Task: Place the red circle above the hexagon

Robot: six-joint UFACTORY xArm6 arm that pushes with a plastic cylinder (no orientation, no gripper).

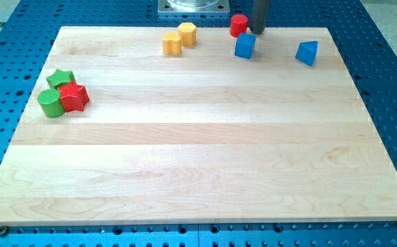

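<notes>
Red circular block sits at the light wooden board's top edge, right of the yellow hexagonal block, touching my tip; no jaws are fitted.

Red circle at the view's top edge, right of yellow hexagon.

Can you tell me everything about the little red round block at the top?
The small red cylinder-shaped block looks smooth and solid, standing upright on its flat end at the top edge of the pale wooden board. My tip sits right against its right side. A blue cube block lies just below it, apart or barely touching; I cannot tell which.
</notes>
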